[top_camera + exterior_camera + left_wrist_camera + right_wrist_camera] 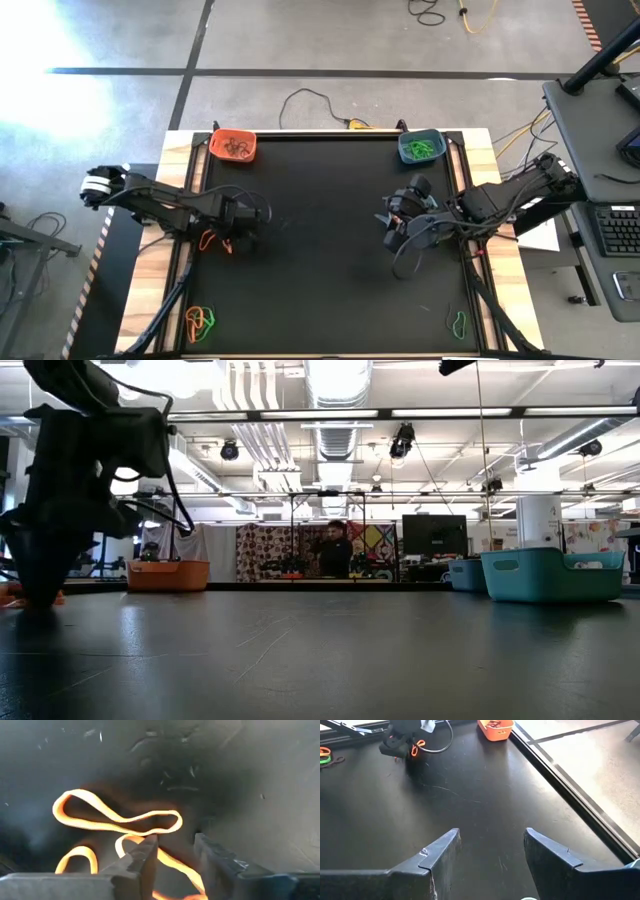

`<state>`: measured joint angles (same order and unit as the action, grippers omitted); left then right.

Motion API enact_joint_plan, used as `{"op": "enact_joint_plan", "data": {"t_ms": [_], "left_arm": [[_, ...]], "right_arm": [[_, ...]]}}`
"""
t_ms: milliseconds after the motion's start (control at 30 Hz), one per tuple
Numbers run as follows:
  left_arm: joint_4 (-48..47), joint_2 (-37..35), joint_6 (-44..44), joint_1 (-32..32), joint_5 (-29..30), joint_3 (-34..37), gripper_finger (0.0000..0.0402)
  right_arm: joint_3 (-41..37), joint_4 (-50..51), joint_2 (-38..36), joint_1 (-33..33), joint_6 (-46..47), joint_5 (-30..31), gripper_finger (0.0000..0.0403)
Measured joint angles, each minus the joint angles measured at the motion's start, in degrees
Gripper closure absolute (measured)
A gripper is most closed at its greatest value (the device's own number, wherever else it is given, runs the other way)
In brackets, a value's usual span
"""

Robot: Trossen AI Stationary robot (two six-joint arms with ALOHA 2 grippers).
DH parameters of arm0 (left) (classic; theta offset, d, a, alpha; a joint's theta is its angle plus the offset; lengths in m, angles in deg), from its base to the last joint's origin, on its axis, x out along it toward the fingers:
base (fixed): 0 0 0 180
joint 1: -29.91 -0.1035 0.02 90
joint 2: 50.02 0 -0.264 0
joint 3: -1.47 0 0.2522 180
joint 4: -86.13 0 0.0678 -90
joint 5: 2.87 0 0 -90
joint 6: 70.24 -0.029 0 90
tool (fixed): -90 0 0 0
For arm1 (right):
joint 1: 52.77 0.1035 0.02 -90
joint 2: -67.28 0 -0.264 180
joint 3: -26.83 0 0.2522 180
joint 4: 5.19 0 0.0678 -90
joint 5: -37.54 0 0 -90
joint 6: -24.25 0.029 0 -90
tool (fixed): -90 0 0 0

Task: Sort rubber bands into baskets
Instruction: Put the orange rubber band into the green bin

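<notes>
Orange band (117, 817) lies on the desk (330, 290), one strand running between the left gripper's (175, 852) narrowed fingers; right gripper (492, 847) waits well apart, fingers wide.

Open middle, clutter at the edges

The black counter (320, 290) lies bare through its centre, a wide lane between the left claw (228, 238) at 9 o'clock and the right claw (397, 222) at 3. The orange basket (234, 146) at 11 and the teal basket (421, 147) at 1 block the far corners; loose rubber bands (200, 320) sit at 7 o'clock.
</notes>
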<state>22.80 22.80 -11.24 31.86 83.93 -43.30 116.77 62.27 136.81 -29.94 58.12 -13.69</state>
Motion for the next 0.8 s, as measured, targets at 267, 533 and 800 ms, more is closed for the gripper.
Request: {"op": "enact_joint_plan", "data": {"t_ms": [267, 533, 800], "left_arm": [[0.1, 0.0, -2.0, -3.0, 4.9, -1.1, 0.0350], [0.3, 1.7, -3.7, -6.2, 6.7, -1.3, 0.0398], [0.8, 1.6, -8.0, -6.1, 7.2, -6.7, 0.0401]], "right_arm": [[0.0, 0.0, 0.0, 0.0, 1.5, -0.2, 0.0193], [0.0, 0.0, 0.0, 0.0, 2.1, -0.3, 0.0193], [-0.3, 0.0, 0.0, 0.0, 2.2, -1.4, 0.0193]]}}
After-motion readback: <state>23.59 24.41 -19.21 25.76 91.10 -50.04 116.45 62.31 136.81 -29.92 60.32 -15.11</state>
